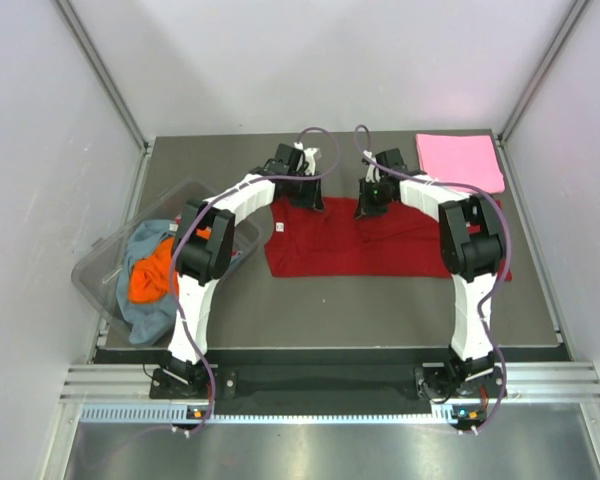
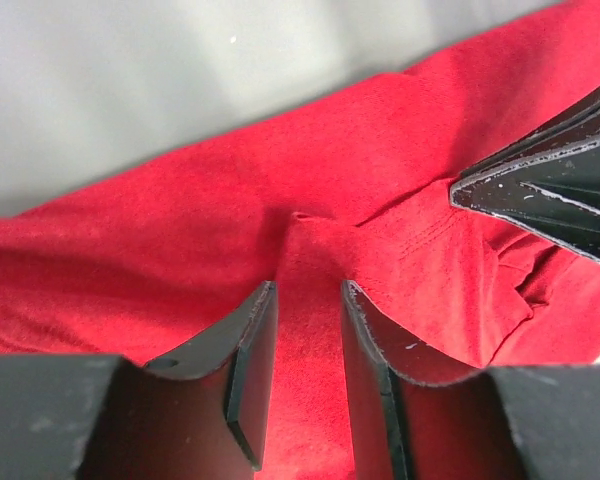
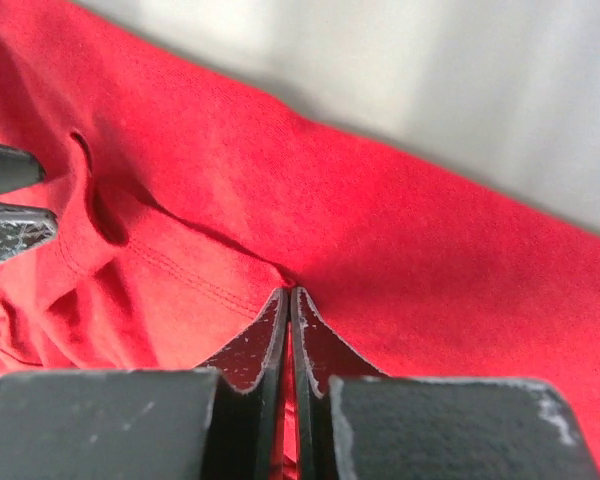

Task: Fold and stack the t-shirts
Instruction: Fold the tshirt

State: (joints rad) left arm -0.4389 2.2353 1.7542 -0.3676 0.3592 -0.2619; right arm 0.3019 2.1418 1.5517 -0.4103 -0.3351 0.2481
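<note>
A dark red t-shirt [image 1: 380, 248] lies spread across the middle of the table, its white neck label [image 1: 280, 228] at the left end. Both grippers are at its far edge. My left gripper [image 1: 306, 192] stands open, and red cloth [image 2: 310, 200] rises in a fold between its jaws [image 2: 308, 290]. My right gripper [image 1: 372, 200] is shut, pinching a ridge of the red cloth [image 3: 400, 240] at its tips [image 3: 290, 292]. A folded light pink t-shirt [image 1: 460, 160] lies at the back right corner.
A clear plastic tub [image 1: 100, 265] sits tilted at the left edge, holding an orange shirt [image 1: 150, 275] and a grey-blue one [image 1: 145, 315]. White walls and metal posts enclose the grey table [image 1: 360, 310]. In each wrist view the other gripper shows close by at the frame's side.
</note>
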